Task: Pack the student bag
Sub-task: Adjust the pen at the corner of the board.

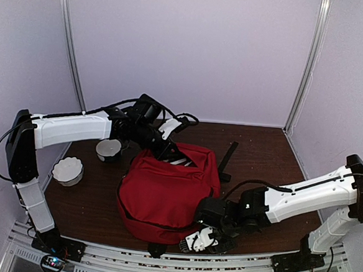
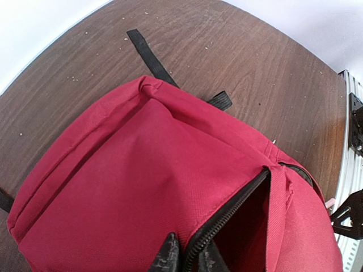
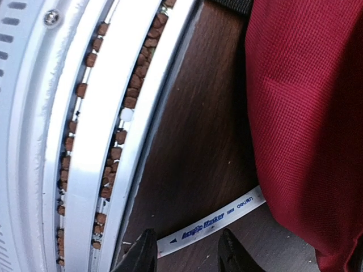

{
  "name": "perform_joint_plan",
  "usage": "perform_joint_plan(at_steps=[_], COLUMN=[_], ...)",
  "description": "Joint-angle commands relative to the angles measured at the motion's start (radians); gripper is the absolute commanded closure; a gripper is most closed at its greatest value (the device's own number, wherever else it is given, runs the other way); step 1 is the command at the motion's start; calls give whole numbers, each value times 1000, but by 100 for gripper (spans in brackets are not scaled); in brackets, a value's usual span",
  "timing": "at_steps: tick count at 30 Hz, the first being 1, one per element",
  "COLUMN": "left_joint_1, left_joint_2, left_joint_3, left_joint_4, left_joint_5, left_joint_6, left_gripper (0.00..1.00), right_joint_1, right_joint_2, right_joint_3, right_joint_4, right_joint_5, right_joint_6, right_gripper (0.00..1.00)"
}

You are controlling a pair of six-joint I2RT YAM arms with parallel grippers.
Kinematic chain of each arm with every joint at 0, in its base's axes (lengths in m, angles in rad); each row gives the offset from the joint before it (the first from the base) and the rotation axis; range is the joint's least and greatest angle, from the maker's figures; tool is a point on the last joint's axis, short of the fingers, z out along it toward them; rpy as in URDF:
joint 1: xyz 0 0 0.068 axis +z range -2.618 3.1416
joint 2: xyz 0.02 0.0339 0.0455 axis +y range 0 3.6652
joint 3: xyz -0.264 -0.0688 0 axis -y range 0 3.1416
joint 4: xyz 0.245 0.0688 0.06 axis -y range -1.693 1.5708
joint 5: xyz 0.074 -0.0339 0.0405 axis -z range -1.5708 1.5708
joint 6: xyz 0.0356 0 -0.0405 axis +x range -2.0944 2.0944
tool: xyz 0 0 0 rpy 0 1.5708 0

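Red student bag (image 1: 165, 194) clamped in left end effector (image 2: 188, 256).

I see my dark wooden table (image 1: 261, 148) carrying the student bag (image 1: 165, 191) at centre, a fluted white bowl (image 1: 67, 170) and a second bowl (image 1: 109, 149) at nine o'clock, and a white marker (image 3: 211, 222) at five.

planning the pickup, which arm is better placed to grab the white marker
Right. The right tool hangs open over the marker beside the bag; the left tool is pinching the bag's zipper edge.
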Motion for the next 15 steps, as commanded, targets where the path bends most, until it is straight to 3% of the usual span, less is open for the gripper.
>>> perform_joint_plan(at_steps=[1, 15], left_joint_1=[1, 0], left_joint_2=[-17, -13], left_joint_3=[19, 20], left_joint_4=[32, 32], left_joint_5=[21, 27], left_joint_6=[-7, -9], left_gripper=[87, 87], right_joint_1=[5, -53], right_joint_2=[43, 103], right_joint_3=[-20, -39], right_joint_4=[50, 46], right_joint_5=[90, 209], right_joint_6=[27, 58], right_gripper=[63, 61])
